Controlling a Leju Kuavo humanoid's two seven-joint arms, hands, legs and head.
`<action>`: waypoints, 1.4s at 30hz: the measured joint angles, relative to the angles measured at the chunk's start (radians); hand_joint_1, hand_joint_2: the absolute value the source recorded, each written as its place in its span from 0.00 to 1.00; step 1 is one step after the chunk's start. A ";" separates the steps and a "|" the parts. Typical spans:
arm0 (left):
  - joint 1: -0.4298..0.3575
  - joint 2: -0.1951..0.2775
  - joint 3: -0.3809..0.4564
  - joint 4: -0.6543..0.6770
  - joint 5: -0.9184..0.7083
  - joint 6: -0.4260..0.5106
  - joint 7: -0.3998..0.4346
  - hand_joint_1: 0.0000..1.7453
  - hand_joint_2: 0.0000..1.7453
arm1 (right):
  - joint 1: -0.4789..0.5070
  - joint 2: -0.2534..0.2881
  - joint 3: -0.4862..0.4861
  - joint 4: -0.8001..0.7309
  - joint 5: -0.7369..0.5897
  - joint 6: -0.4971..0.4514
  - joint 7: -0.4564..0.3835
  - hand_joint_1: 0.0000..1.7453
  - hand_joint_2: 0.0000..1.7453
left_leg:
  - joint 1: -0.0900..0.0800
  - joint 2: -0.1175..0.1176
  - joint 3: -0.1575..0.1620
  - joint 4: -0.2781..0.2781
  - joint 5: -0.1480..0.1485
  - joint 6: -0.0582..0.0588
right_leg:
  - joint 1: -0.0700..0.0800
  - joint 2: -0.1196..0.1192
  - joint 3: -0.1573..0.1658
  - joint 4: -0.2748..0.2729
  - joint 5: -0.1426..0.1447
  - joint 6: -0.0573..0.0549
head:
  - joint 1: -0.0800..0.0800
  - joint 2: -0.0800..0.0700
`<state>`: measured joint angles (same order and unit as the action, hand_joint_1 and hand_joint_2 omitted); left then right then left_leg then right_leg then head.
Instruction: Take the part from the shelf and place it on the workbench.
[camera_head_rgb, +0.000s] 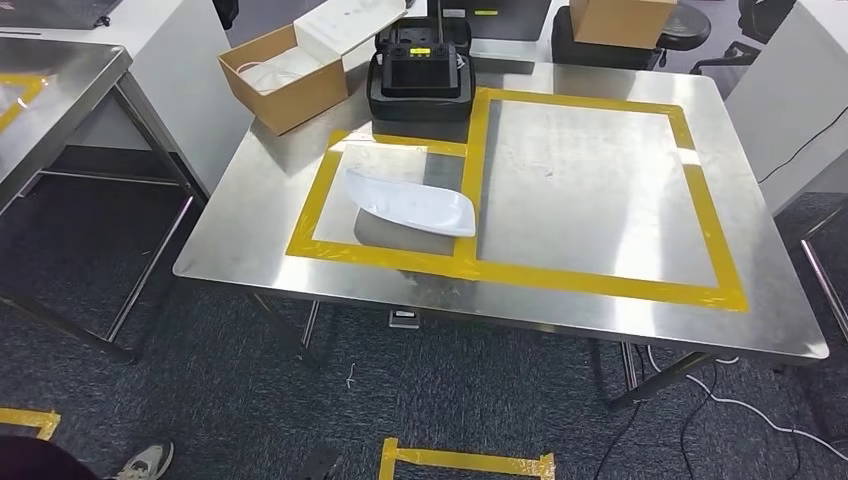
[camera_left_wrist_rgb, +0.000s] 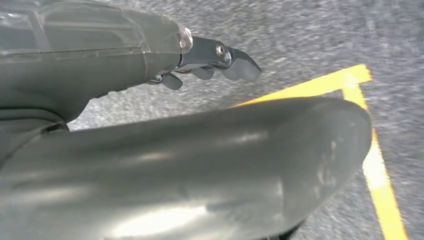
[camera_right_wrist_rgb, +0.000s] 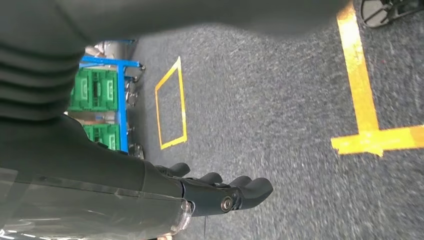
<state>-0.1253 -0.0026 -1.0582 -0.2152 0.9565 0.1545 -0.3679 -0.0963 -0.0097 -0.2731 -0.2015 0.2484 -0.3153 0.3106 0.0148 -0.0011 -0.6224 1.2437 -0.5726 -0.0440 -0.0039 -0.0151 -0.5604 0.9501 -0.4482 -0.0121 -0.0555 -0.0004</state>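
Head view: white curved plastic part (camera_head_rgb: 410, 203), shallow elongated shell, lies on stainless steel counter (camera_head_rgb: 250, 215), inside smaller yellow-tape rectangle (camera_head_rgb: 322, 190) on counter's left half. Part's right tip sits on tape strip dividing it from larger yellow-tape rectangle (camera_head_rgb: 712, 245) on right. Nothing touches part.

Back of counter: black case w/ handheld controller (camera_head_rgb: 421, 75) just behind smaller rectangle. Open brown cardboard box (camera_head_rgb: 285, 80) w/ white contents at back-left corner, white flat box (camera_head_rgb: 345, 25) leaning at its rim. Second brown cardboard box (camera_head_rgb: 620, 18) further back, off counter, on dark seat.

Second steel table (camera_head_rgb: 55, 90) at far left, well apart. Floor = dark grey carpet (camera_head_rgb: 200, 400); yellow tape floor mark (camera_head_rgb: 465, 462) near bottom centre. Person's grey shoe (camera_head_rgb: 143, 464) at bottom left. Cables under counter's right side.

L wrist view: left hand (camera_left_wrist_rgb: 210, 62) over carpet, dark fingers (camera_left_wrist_rgb: 240, 65) slightly curled, spread, holding nothing. Yellow tape corner on floor beyond. Big grey thumb fills lower part.

R wrist view: right hand (camera_right_wrist_rgb: 220, 192) over carpet, fingers (camera_right_wrist_rgb: 255, 189) extended, apart, nothing in them. Yellow tape square outline (camera_right_wrist_rgb: 171, 105) on floor; blue-framed rack (camera_right_wrist_rgb: 117, 100) w/ green crates (camera_right_wrist_rgb: 95, 90) behind it.
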 joint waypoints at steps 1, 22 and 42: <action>0.000 0.003 0.000 0.000 0.000 -0.003 -0.004 0.00 0.00 | 0.000 0.006 0.000 0.001 -0.007 -0.007 -0.006 0.00 0.00 | 0.007 0.001 0.043 -0.054 0.025 -0.010 | -0.005 0.000 -0.021 0.014 0.005 0.007 | 0.000 0.000; 0.002 0.032 -0.018 0.006 -0.006 -0.012 -0.041 0.00 0.00 | 0.003 0.052 0.000 0.015 0.001 -0.023 -0.031 0.00 0.00 | -0.028 0.007 0.010 -0.236 0.136 0.058 | 0.040 0.017 0.108 -0.001 -0.092 -0.039 | 0.005 0.000; -0.003 0.026 -0.017 0.000 0.048 0.025 -0.007 0.00 0.00 | 0.004 0.047 0.023 0.019 -0.099 -0.002 -0.286 0.00 0.00 | 0.010 0.000 0.075 -0.210 0.038 0.055 | -0.003 0.006 -0.120 0.225 -0.125 0.043 | 0.001 0.000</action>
<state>-0.1281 0.0233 -1.0754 -0.2153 1.0044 0.1792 -0.3753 -0.0927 0.0369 -0.2502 -0.1826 0.1496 -0.3175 0.0248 0.0248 -0.0008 -0.5470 1.0340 -0.5345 0.0112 -0.0073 -0.0087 -0.6805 1.1755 -0.5728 0.0311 -0.0545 -0.0004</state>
